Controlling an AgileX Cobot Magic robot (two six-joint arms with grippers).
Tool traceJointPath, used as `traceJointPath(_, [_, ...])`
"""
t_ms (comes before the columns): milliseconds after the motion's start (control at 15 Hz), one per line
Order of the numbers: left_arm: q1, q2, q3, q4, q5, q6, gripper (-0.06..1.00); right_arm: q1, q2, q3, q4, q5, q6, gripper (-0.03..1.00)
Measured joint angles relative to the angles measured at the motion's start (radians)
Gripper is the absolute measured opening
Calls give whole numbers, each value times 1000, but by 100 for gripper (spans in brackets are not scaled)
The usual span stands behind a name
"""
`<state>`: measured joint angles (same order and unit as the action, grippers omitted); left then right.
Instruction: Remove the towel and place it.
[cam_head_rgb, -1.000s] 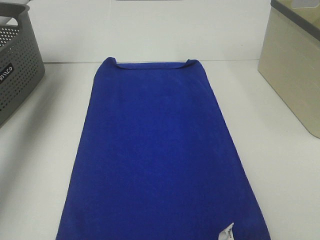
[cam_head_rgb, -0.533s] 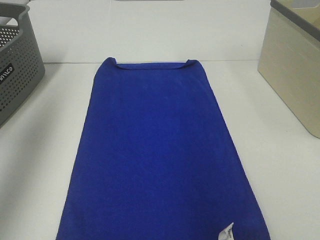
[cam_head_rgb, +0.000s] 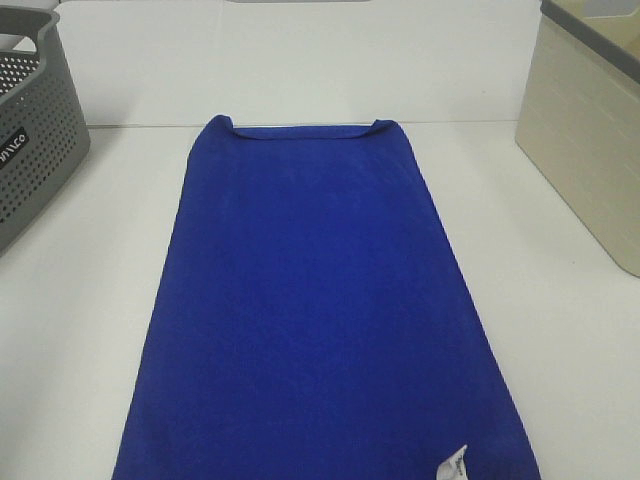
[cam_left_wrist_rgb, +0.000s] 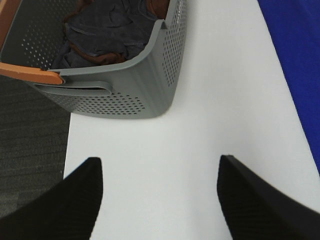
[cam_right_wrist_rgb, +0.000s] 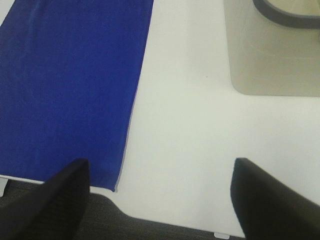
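The towel (cam_head_rgb: 315, 310) is a royal-blue cloth lying flat down the middle of the white table (cam_head_rgb: 90, 300), its far corners folded over and a small white tag (cam_head_rgb: 452, 465) at its near right corner. Neither gripper shows in the exterior high view. In the left wrist view my left gripper (cam_left_wrist_rgb: 160, 187) is open over bare table, the towel's edge (cam_left_wrist_rgb: 300, 60) off to one side. In the right wrist view my right gripper (cam_right_wrist_rgb: 160, 187) is open near the table's front edge, with nothing between its fingers and the towel (cam_right_wrist_rgb: 70, 85) beside it.
A grey perforated basket (cam_head_rgb: 35, 130) stands at the far left; the left wrist view shows dark and brown cloths (cam_left_wrist_rgb: 107, 32) inside it. A beige bin (cam_head_rgb: 590, 130) with a dark rim stands at the far right.
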<state>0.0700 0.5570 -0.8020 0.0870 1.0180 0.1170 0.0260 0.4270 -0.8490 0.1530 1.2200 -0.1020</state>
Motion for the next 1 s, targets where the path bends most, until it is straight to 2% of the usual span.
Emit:
traceJointPath(267, [0,-302,195,1,-10,0,62,0,-205,203,0,0,6,76])
traceJointPath(533, [0,-531,274,-53,66,-1,62,0,-419,336,0,1,-30,76])
traceJointPath(667, [0,-562,279,-64,63,0,62,0,-431,350,0,3,-68,76])
traceJointPath(867, [0,-563,284,-65,63,0,62,0,-431,386,1,-84,-79,75])
traceJointPath(1000, [0,-563,284,-66,63,-1,62,0,-431,387,1,-101,-79,75])
